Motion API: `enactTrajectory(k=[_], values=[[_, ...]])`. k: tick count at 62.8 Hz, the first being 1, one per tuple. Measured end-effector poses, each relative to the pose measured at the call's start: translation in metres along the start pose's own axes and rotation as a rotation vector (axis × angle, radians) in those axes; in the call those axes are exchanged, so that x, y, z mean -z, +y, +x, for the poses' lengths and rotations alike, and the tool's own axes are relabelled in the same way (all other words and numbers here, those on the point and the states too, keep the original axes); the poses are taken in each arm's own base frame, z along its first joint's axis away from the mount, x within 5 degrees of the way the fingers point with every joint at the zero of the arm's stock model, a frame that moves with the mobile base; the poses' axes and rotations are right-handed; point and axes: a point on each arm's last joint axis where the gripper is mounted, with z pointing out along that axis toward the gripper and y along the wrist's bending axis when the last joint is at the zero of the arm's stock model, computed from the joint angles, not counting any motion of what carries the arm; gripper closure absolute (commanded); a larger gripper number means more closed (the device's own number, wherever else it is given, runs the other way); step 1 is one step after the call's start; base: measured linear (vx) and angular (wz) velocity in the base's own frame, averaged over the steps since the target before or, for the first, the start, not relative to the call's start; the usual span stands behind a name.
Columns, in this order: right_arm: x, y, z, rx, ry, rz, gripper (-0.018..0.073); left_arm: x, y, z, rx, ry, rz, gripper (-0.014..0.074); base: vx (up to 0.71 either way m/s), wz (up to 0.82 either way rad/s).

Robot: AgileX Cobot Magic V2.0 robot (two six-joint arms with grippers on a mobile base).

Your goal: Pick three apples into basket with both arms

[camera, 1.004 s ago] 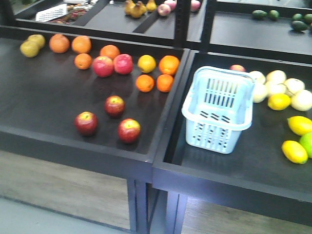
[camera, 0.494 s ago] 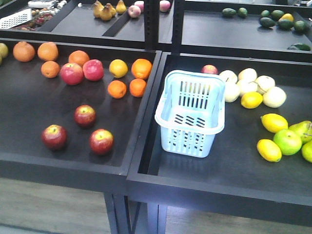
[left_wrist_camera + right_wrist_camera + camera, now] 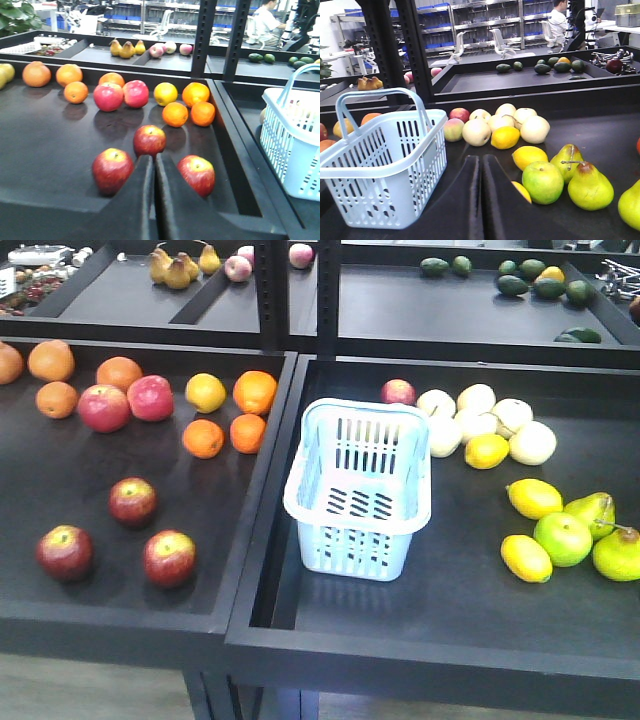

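Observation:
Three dark red apples lie on the left black shelf tray: one point(image 3: 64, 551) at front left, one point(image 3: 169, 557) at front right, one point(image 3: 132, 501) behind them. In the left wrist view the same apples point(image 3: 112, 169) point(image 3: 197, 173) point(image 3: 149, 140) lie just beyond my left gripper point(image 3: 153, 159), which is shut and empty, its tips between the two front ones. The pale blue basket point(image 3: 362, 523) stands empty in the right tray. My right gripper point(image 3: 480, 160) is shut and empty, with the basket point(image 3: 385, 165) to its left. Neither gripper shows in the front view.
Oranges point(image 3: 245, 412) and two brighter red apples point(image 3: 126, 403) lie behind the three apples. Lemons, a green apple point(image 3: 562, 538), pears and pale round fruit point(image 3: 478, 422) lie right of the basket. A raised tray wall point(image 3: 262, 515) separates the two trays. Back shelves hold more fruit.
The front view has shifted: the apples, basket and trays all appear further left and lower in the frame than one second ago. Nothing on the trays has moved relative to the rest.

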Motion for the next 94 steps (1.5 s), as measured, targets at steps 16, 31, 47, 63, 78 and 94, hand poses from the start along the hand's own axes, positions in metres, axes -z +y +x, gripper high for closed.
enactTrajectory(k=[16, 31, 47, 63, 78, 94], values=[[0.0, 0.0, 0.0, 0.0, 0.0, 0.0, 0.0564, 0.0, 0.0, 0.0, 0.0, 0.0, 0.0, 0.0603, 0.11, -0.11], [0.0, 0.0, 0.0, 0.0, 0.0, 0.0, 0.0564, 0.0, 0.0, 0.0, 0.0, 0.0, 0.0, 0.0603, 0.11, -0.1], [0.0, 0.0, 0.0, 0.0, 0.0, 0.0, 0.0564, 0.0, 0.0, 0.0, 0.0, 0.0, 0.0, 0.0603, 0.1, -0.07], [0.0, 0.0, 0.0, 0.0, 0.0, 0.0, 0.0564, 0.0, 0.0, 0.0, 0.0, 0.0, 0.0, 0.0603, 0.08, -0.04], [0.0, 0.0, 0.0, 0.0, 0.0, 0.0, 0.0564, 0.0, 0.0, 0.0, 0.0, 0.0, 0.0, 0.0603, 0.07, -0.02], [0.0, 0.0, 0.0, 0.0, 0.0, 0.0, 0.0564, 0.0, 0.0, 0.0, 0.0, 0.0, 0.0, 0.0603, 0.06, -0.01]])
